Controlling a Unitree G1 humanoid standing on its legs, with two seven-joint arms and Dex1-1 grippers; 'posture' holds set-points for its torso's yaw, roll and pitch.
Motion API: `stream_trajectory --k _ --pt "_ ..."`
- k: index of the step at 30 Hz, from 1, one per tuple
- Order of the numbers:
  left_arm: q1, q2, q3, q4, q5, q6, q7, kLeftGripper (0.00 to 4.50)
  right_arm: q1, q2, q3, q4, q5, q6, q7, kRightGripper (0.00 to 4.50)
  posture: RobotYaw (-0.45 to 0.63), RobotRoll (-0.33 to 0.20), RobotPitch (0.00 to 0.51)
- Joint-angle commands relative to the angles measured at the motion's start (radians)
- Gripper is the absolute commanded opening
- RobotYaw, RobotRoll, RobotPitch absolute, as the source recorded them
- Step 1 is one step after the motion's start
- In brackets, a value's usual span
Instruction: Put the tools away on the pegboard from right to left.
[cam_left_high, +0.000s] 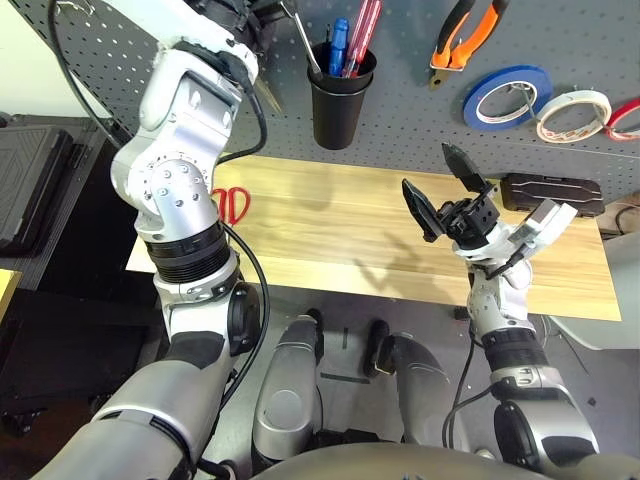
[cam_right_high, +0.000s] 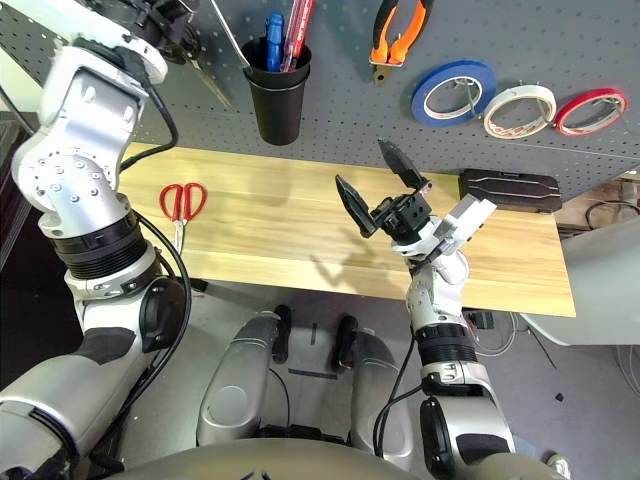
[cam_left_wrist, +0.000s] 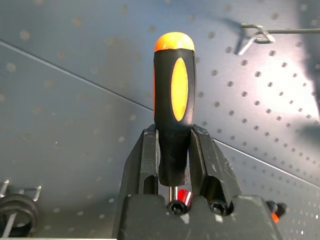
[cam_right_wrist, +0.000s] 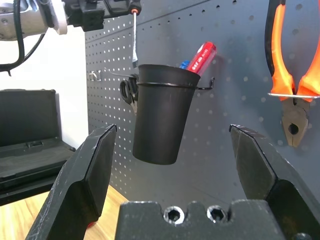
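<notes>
Up at the left, the left gripper (cam_left_wrist: 172, 165) pinches the slim screwdriver with the orange-and-black handle (cam_left_wrist: 173, 100) by the black lower part of that handle, fingers (cam_left_wrist: 145, 160) pressed against either side, the orange butt standing clear above them. From the right wrist view its thin steel shaft points down beside the black plastic cup (cam_right_wrist: 162, 112), tip just above and to one side of the rim. Below this gripper, on the pale wooden tabletop (cam_left_high: 350, 230), lie the red-handled scissors (cam_right_high: 181, 203), well apart from either gripper.

Further right, the large dark grey pegboard (cam_left_high: 400, 110) carries the cup, already holding blue and red pens. Beyond it, up and right of the right gripper (cam_left_high: 445, 190), hang the orange-and-black-handled pliers (cam_left_high: 462, 32) and the white tape roll (cam_left_high: 573, 113), between a blue roll (cam_left_high: 505, 95) and a red one (cam_left_high: 625, 118).

That right gripper hovers over the table with fingers spread wide, holding nothing.

The screwdriver looks light and rigid; its rubbery handle should grip well, though the long shaft may swing if the pinch loosens. The scissors seem best taken at the pivot.
</notes>
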Motion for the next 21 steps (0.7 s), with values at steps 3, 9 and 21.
stream_trajectory --k 3,9,21 --pt "-0.047 -0.021 -0.006 0.092 0.038 -0.098 -0.021 0.72 0.030 0.006 0.003 -0.010 -0.026 -0.026 -0.027 4.50 0.16 0.000 0.254" --pt "-0.048 -0.022 -0.033 0.181 0.105 -0.183 -0.049 0.72 0.036 0.008 0.004 -0.012 -0.039 -0.044 -0.046 4.50 0.15 0.000 0.251" --pt "0.049 -0.023 -0.120 0.206 0.214 -0.244 -0.138 1.07 0.030 0.003 0.009 -0.017 -0.061 -0.057 -0.082 4.50 0.13 0.000 0.252"
